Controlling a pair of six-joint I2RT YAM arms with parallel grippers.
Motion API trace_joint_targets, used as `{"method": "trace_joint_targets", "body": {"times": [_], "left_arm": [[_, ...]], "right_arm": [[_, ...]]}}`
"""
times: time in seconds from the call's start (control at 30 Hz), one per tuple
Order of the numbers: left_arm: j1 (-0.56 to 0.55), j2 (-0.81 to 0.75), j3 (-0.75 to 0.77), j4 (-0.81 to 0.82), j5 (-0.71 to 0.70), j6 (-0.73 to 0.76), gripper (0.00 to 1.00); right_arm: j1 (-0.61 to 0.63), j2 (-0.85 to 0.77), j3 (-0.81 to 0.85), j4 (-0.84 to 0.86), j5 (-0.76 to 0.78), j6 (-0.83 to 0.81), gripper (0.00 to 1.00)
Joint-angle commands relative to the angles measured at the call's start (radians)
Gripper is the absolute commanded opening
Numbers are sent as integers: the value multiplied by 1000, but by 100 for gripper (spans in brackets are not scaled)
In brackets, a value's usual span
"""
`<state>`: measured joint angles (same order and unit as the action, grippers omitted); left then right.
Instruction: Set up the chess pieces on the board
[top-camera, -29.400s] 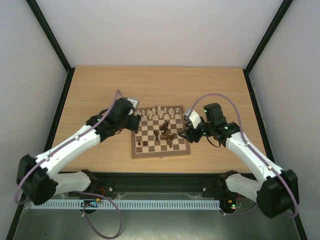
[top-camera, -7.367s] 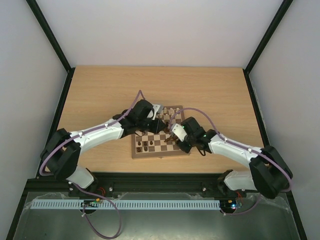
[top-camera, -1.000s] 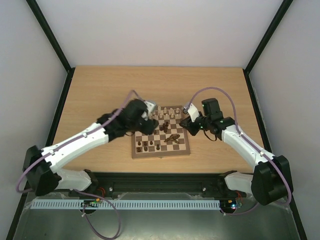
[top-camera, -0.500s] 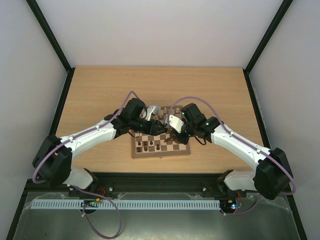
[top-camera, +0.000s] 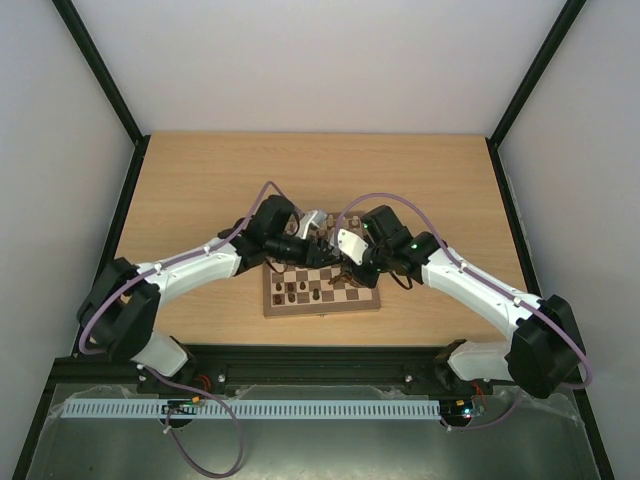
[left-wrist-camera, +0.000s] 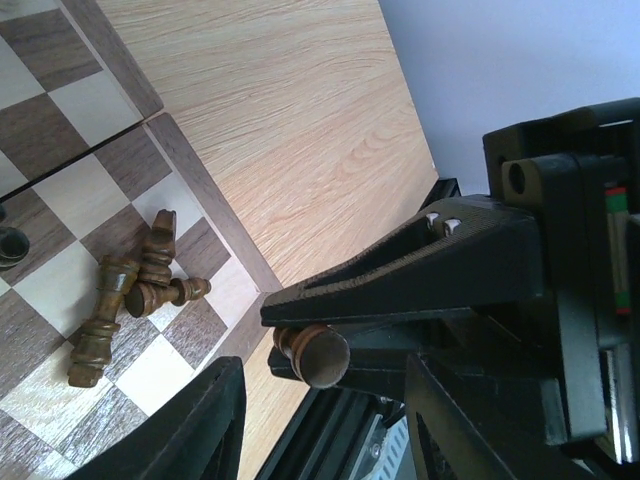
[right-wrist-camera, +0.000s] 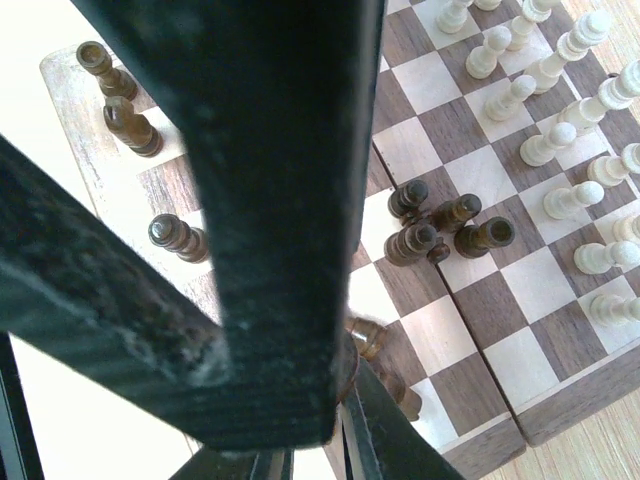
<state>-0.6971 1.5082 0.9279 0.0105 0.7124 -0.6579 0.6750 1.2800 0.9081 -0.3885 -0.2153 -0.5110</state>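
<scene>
**Getting there, but the dark side is way behind**

The board (top-camera: 322, 309) sits mid-table, toward the near edge. On it the cream pieces (right-wrist-camera: 552, 143) look sorted, standing in two tidy rows along the far side. The dark side is another story. Only a handful of dark men (right-wrist-camera: 178, 236) stand by the near edge. A little heap (left-wrist-camera: 128, 296) of them lies tipped over on squares close to the right-hand border. So it's roughly half done, and the fiddly half is what's left.

One dark piece (left-wrist-camera: 318, 356) is up off the board, pinched tight in the right gripper (left-wrist-camera: 290, 338). The left gripper (left-wrist-camera: 322, 395) faces it with its jaws partway apart, one on either side of that piece. As far as its wrist view shows, it's gripping nothing. That looks like a hand-off being lined up, though it's only a guess. After that, the heap needs standing up piece by piece. Both arms crowd in over the middle of the board, with the wooden table (top-camera: 200, 180) around it.
</scene>
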Motion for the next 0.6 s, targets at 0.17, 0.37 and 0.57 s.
{"method": "trace_joint_targets", "body": {"times": [0.17,0.37,0.57], "left_arm": [[-26,58,18,57,25,-35,46],[-49,98,32,49,23,-33,37],[-55,104,26,33,18,-28,27]], "right_arm": [[7,-24,3,-34,-41,14,12],[7,-47,-8,-27,-35,20,12],[6,-59,-17,-8,6,42,13]]}}
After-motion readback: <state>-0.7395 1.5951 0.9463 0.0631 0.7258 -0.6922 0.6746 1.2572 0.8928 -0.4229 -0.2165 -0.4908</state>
